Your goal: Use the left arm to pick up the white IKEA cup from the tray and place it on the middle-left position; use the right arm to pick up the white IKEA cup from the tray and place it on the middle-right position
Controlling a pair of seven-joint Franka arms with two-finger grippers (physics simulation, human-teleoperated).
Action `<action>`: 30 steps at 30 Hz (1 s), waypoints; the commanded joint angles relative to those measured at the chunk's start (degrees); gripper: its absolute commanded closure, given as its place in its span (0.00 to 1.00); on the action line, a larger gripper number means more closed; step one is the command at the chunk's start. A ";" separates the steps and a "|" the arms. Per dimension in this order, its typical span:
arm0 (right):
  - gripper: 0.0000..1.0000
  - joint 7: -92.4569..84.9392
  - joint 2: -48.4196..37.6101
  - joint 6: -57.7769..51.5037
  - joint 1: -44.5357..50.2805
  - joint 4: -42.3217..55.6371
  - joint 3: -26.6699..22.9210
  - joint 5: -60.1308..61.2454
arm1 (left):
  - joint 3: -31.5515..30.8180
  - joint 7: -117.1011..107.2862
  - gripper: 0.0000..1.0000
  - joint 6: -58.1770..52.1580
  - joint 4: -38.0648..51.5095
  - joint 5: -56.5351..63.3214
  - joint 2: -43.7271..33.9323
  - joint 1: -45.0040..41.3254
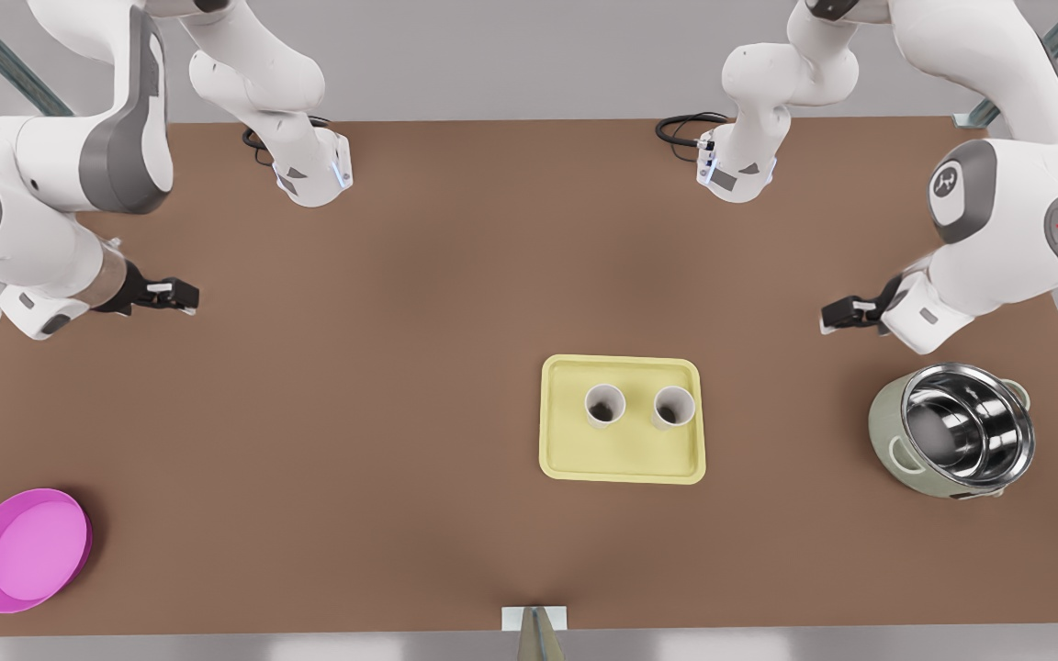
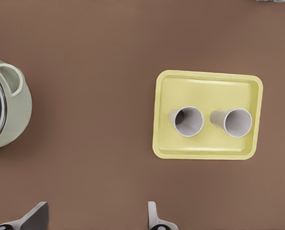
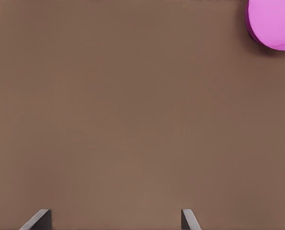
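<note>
**Two cups sitting on the tray, both grippers hanging wide open**

We are seeing the tray (image 1: pixel 623 466) lying on the brown table (image 1: pixel 382 386), right of centre in the front view, well apart from every table edge. Both white cups are standing side by side inside its rim: the cup nearer the pot (image 1: pixel 673 408) and the other cup (image 1: pixel 604 405), close together but not touching.

We are finding the left gripper (image 1: pixel 837 317) hovering at the front view's right, over bare tabletop near the steel pot (image 1: pixel 956 431), its fingers (image 2: pixel 154 218) spread wide and holding nothing. The right gripper (image 1: pixel 182 296) is hanging at the front view's left, fingers (image 3: pixel 189 219) equally wide, over bare tabletop. A magenta bowl (image 1: pixel 28 549) is sitting in the lower left corner. Open brown surface is stretching between bowl and tray.
</note>
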 commanded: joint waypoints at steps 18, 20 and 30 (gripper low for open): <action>0.00 50.93 35.27 41.51 37.06 17.70 5.06 2.53 | -2.36 -3.55 0.00 4.22 -3.38 2.18 -0.48 -0.25; 0.00 52.24 37.47 47.66 38.82 17.79 4.45 0.33 | -3.33 -3.90 0.00 4.23 -3.38 2.54 -0.48 -0.25; 0.00 58.84 46.34 59.88 45.85 23.50 -0.30 -0.81 | -3.33 -3.90 0.00 4.93 -3.47 4.47 0.84 -2.63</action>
